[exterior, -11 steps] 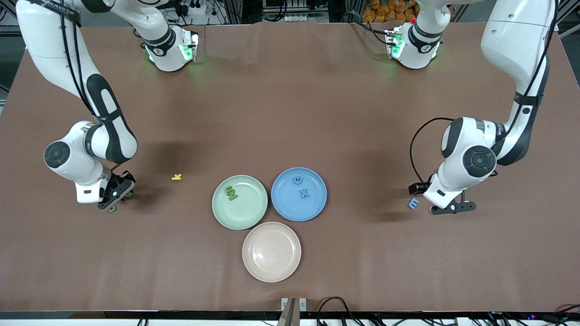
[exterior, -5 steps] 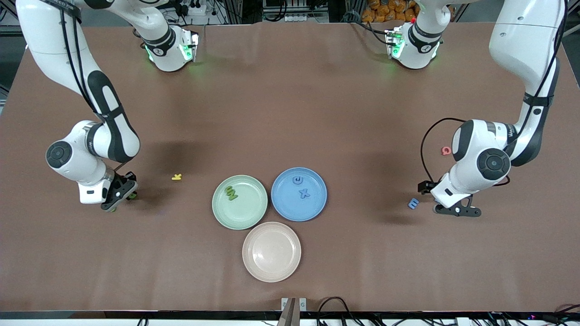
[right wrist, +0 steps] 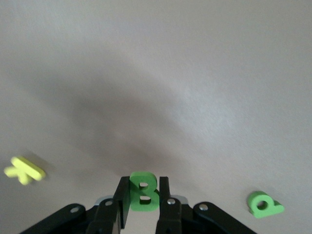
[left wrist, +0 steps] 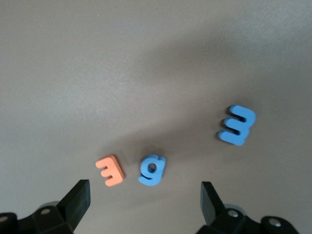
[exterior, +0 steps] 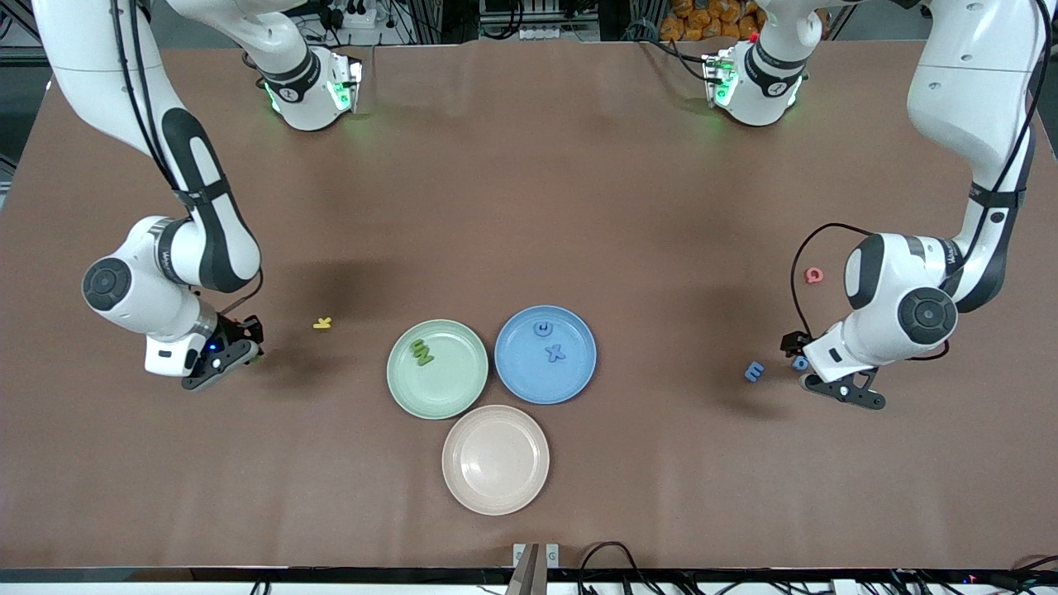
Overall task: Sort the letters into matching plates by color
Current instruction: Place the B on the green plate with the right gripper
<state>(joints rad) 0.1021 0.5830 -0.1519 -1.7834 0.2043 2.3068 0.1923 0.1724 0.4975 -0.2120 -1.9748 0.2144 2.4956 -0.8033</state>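
My right gripper (right wrist: 143, 196) is shut on a green letter B (right wrist: 144, 190), just above the table at the right arm's end (exterior: 219, 357). A green letter (right wrist: 263, 204) and a yellow K (right wrist: 24, 170) lie beside it; the yellow K (exterior: 322, 323) lies between that gripper and the plates. My left gripper (left wrist: 145, 202) stands open over a blue g (left wrist: 152, 169) and an orange letter (left wrist: 110, 170), at the left arm's end (exterior: 843, 388). A blue E (exterior: 754, 372) lies beside them. The green plate (exterior: 450, 397) holds green letters (exterior: 422, 352). The blue plate (exterior: 570, 384) holds two blue letters (exterior: 555, 353).
The beige-pink plate (exterior: 496, 459) sits nearer to the front camera than the other two, close to both, with nothing in it. A red letter (exterior: 815, 275) lies on the table farther from the camera than the left gripper. Bare brown table surrounds the plates.
The right gripper closed on the green B and rose a little. The left arm moved toward its own end of the table, uncovering the red letter and the blue g.
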